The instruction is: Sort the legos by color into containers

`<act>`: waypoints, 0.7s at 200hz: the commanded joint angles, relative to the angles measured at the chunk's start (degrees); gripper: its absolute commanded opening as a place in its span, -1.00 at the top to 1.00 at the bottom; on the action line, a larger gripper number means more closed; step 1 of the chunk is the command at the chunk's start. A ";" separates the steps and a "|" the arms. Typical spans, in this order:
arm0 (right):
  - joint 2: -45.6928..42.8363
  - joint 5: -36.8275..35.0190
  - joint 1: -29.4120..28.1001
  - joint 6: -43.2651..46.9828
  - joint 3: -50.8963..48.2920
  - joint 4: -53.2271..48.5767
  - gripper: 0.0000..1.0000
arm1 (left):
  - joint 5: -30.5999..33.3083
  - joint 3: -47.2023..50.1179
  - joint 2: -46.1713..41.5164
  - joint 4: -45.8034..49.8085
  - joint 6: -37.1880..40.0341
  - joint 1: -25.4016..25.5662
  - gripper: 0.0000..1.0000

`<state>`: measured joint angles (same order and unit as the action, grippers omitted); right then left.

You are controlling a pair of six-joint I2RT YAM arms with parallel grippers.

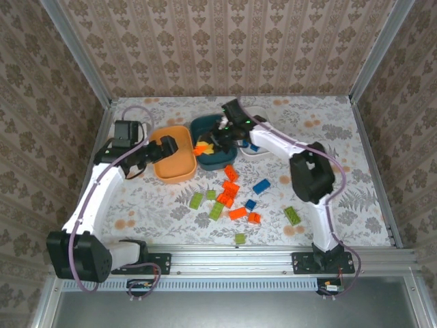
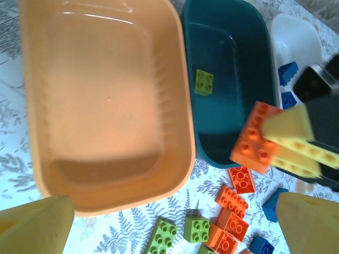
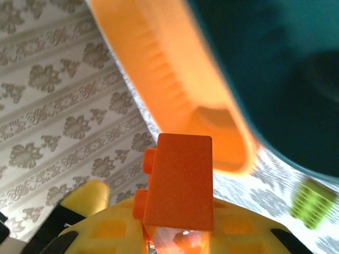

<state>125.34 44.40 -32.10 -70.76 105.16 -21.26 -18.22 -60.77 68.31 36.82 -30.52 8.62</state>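
The right gripper point(image 1: 213, 141) had its fingers point(image 2: 296, 153) pinching an orange brick point(image 2: 254, 138) above the teal dish's point(image 2: 233, 69) edge, presumably bound for the matching orange dish point(image 2: 106, 95). The left gripper point(image 1: 164, 147) hung spread over that dish, and loose legos point(image 1: 232, 195) waited on the tabletop point(image 1: 328, 198).

Three dishes stand side by side at the back of the table point(image 1: 355, 171): left dish point(image 1: 179, 164), middle dish point(image 2: 228, 79), right dish point(image 2: 299, 39). A lone brick point(image 2: 204, 82) lies in the middle dish, two bricks point(image 2: 287, 73) in the right dish. Loose bricks point(image 1: 232, 195) lie scattered in front. A gripped brick point(image 2: 255, 138) hangs in the right gripper point(image 1: 208, 145) above the middle dish.
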 commanded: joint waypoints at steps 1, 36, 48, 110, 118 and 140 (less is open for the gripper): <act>7.56 5.84 -2.49 2.23 10.82 -1.01 0.60 | -1.32 2.65 -3.36 0.69 -2.29 -2.17 -1.00; 17.61 5.93 -4.63 3.32 24.21 -7.60 0.48 | -2.71 4.69 -6.06 1.56 -2.45 -4.94 -1.00; 19.00 5.71 -4.90 2.89 26.35 -8.02 0.29 | -3.11 4.77 -6.33 2.00 -2.03 -5.80 -1.00; 18.40 4.99 -4.77 3.80 28.28 -8.93 -0.04 | -5.15 5.06 -4.87 0.42 -1.97 -7.51 -0.99; 17.57 4.76 -4.60 4.63 28.25 -9.15 -0.04 | -5.31 5.09 -4.53 -0.11 -2.21 -7.40 -1.00; 13.73 2.49 -3.23 10.99 27.77 -15.08 -0.05 | -5.65 4.91 -3.68 -1.51 -2.37 -7.07 -1.00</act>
<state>144.44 48.23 -36.58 -66.08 131.59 -29.23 -22.35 -56.23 63.66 37.06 -31.99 1.41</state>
